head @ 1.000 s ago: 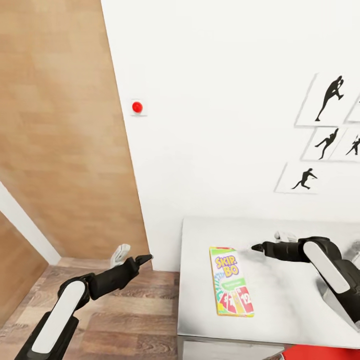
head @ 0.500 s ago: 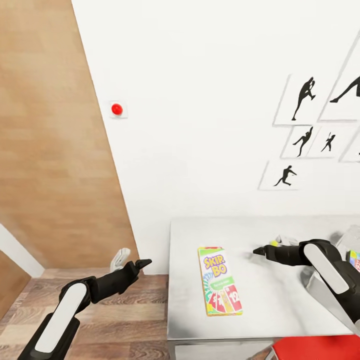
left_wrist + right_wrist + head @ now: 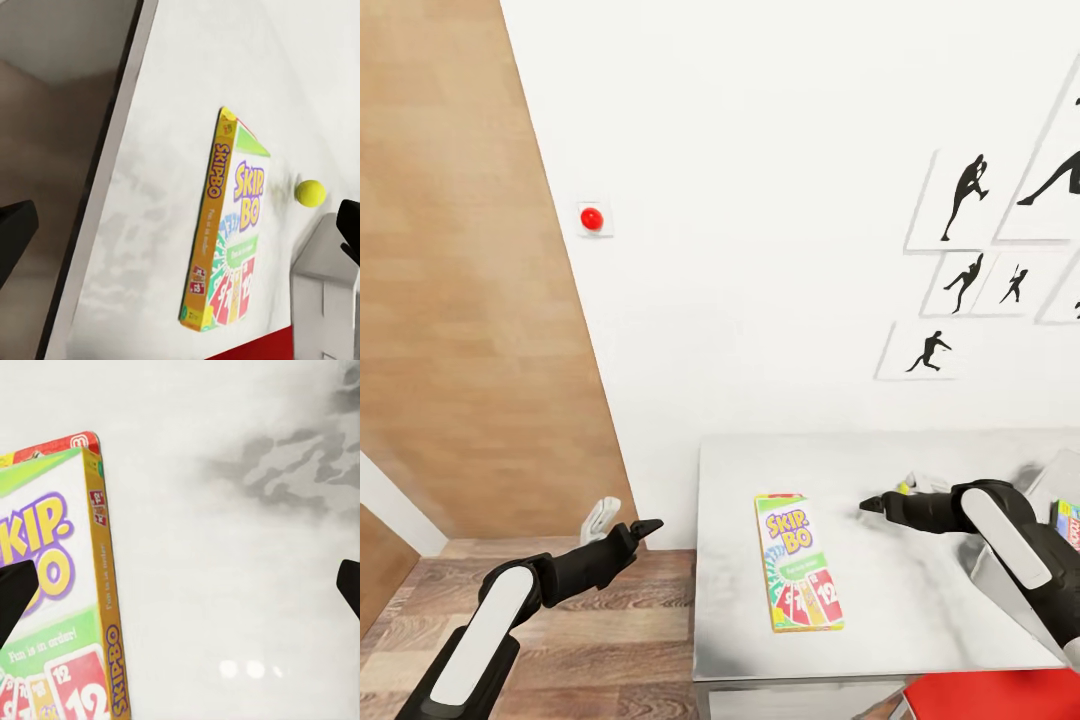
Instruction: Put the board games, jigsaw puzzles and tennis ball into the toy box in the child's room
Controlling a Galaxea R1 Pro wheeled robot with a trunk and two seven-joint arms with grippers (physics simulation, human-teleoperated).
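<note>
Skip-Bo box [image 3: 798,562] lies flat on the table [image 3: 920,610] near its left edge, lid up, so I judge it the board game to take first; my right gripper [image 3: 868,504] hangs just above the tabletop a little to the right of the box, and the right wrist view shows its fingers spread wide with bare table between them, holding nothing; I would bring it over the box's long edge. Left gripper [image 3: 643,527] sits off the table over the wood floor [image 3: 610,650], fingers apart, out of the way. Tennis ball [image 3: 310,193] rests beyond the box, close to the toy box [image 3: 1000,570], whose grey wall stands at the table's right side.
</note>
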